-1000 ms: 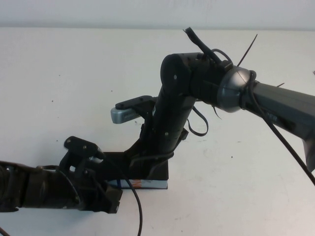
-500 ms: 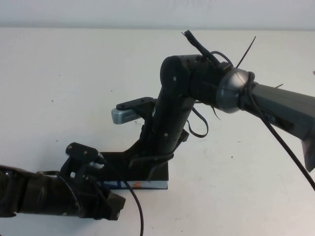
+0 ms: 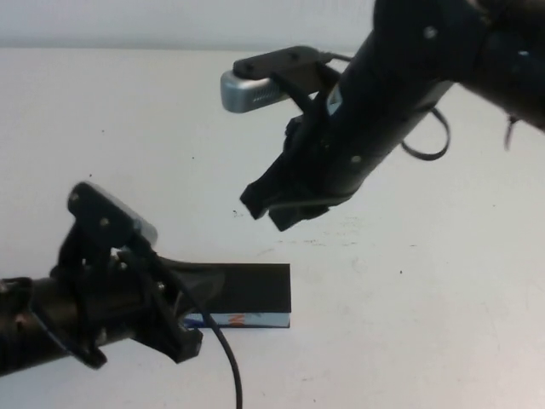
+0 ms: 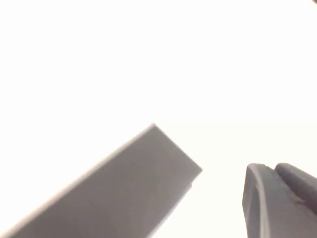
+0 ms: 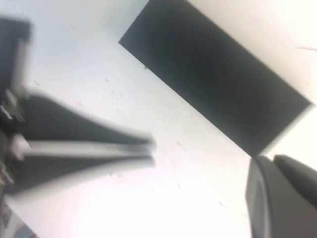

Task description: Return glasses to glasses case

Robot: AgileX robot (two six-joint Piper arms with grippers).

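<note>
Currently we see | left end effector raised over the case's left end, grip state unclear | glasses case flat on white worktop, long axis left-right, patterned edge facing us | right end effector raised above-right, fingers pressed together, empty.

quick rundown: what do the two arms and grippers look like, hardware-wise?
Both arms are matte black with rounded housings. The right gripper, raised above the table, carries a silver-grey camera bar and a looped black strap. The left gripper, raised over the case, trails a black cable.
</note>
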